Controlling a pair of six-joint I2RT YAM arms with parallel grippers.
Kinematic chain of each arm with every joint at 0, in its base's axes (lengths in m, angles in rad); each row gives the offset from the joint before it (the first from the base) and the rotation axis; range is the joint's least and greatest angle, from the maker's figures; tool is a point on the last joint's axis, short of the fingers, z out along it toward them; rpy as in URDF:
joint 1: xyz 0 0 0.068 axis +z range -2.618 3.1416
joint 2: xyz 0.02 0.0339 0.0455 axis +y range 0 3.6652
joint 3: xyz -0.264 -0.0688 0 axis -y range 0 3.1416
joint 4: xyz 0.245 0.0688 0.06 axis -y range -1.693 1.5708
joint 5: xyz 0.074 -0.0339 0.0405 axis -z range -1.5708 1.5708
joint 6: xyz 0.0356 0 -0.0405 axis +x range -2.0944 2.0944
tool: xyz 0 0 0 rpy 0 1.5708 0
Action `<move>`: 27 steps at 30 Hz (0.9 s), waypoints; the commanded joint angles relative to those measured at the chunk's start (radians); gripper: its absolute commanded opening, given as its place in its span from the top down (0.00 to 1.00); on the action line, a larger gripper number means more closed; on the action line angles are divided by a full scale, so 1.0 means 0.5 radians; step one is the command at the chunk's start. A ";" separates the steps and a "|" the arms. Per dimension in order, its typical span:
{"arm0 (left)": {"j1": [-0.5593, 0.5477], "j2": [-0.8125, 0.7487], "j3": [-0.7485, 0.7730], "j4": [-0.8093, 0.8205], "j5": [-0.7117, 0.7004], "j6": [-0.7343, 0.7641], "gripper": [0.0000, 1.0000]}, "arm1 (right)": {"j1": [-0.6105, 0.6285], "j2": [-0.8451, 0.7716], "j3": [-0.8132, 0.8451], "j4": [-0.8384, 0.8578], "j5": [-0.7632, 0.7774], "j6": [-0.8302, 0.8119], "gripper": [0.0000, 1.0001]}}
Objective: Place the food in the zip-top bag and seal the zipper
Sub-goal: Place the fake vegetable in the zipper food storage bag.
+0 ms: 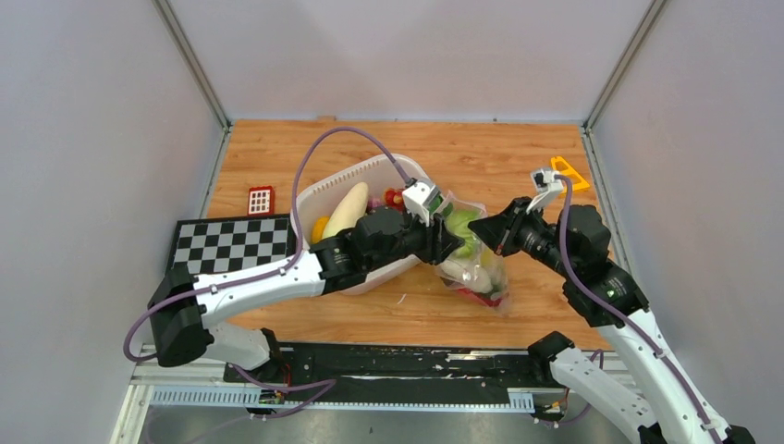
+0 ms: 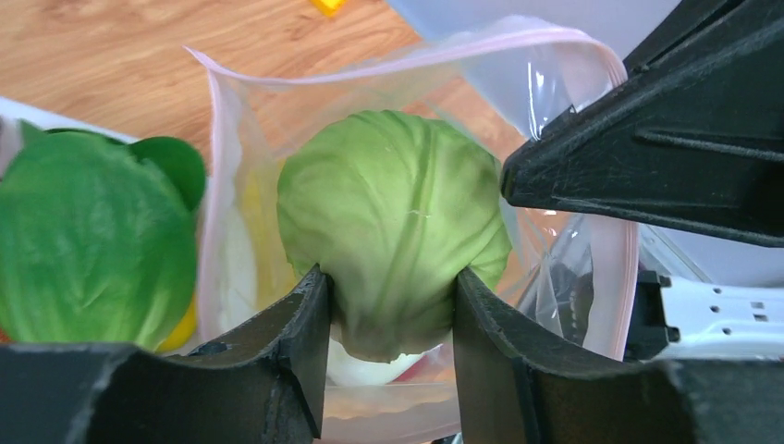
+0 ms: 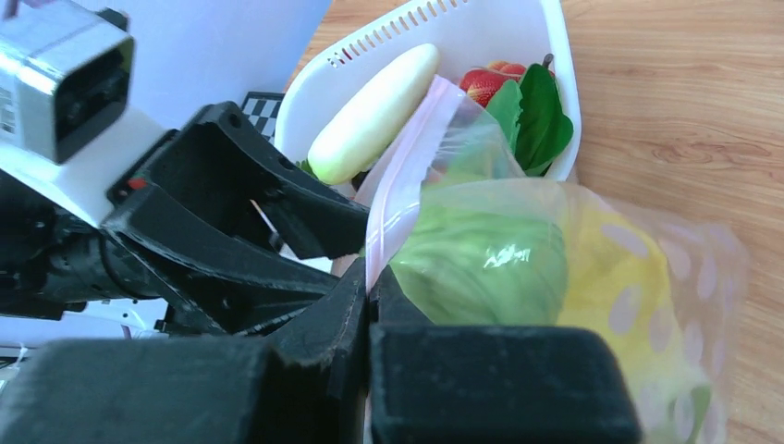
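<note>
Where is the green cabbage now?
Centre of the left wrist view: the green cabbage sits at the mouth of the zip-top bag, right of the white tub.

In the top view, the tub is placed with the radish in it, the board at its 9 o'clock, the block at 10, the bag just beside at 4, the cabbage in the bag's mouth, and the triangle at the bag's 2 o'clock.

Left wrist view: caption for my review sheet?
A green cabbage sits in the mouth of the zip-top bag.
</note>
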 commanded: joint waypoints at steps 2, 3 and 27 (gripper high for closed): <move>-0.013 0.166 0.124 0.280 0.450 -0.043 0.48 | 0.007 -0.085 0.019 0.235 -0.031 0.118 1.00; -0.012 0.210 0.147 0.252 0.507 -0.042 0.48 | 0.008 -0.091 0.012 0.237 -0.020 0.121 1.00; -0.017 0.076 0.326 -0.194 0.689 0.144 0.19 | 0.008 -0.215 -0.095 0.117 0.355 0.015 1.00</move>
